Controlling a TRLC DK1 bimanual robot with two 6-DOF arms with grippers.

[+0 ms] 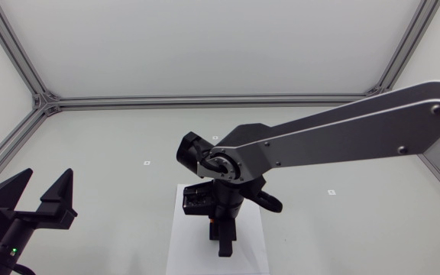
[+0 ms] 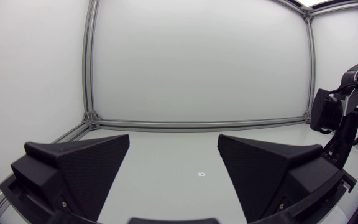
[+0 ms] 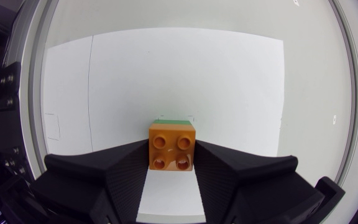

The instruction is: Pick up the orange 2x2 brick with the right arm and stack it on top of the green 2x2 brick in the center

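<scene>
Head view: the right arm (image 1: 334, 134) reaches in over the surface (image 1: 113, 137) to the centre and points the right pincer (image 1: 224, 233) straight down at a white sheet (image 1: 182, 237). The wrist masks what lies under the pincer. This vertical attitude suits a press-down stacking move. The left pincer (image 1: 44, 195) is parked well apart from the right pincer, with its fingers spread wide and nothing between them, probably to keep the centre unobstructed. Left wrist view: the left pincer is wide and empty, only bare surface lies ahead of it, and the right arm stands far off to one side. Right wrist view: the right pincer is closed on the orange 2x2 brick (image 3: 172, 142), one finger (image 3: 126, 168) against each side wall and the studs facing the camera. A strip of the green 2x2 brick (image 3: 176, 121) shows just beyond the orange brick's far edge, directly under the pincer. The side grip leaves the underside free to mate. Whether the bricks are already seated or a gap remains cannot be told.
</scene>
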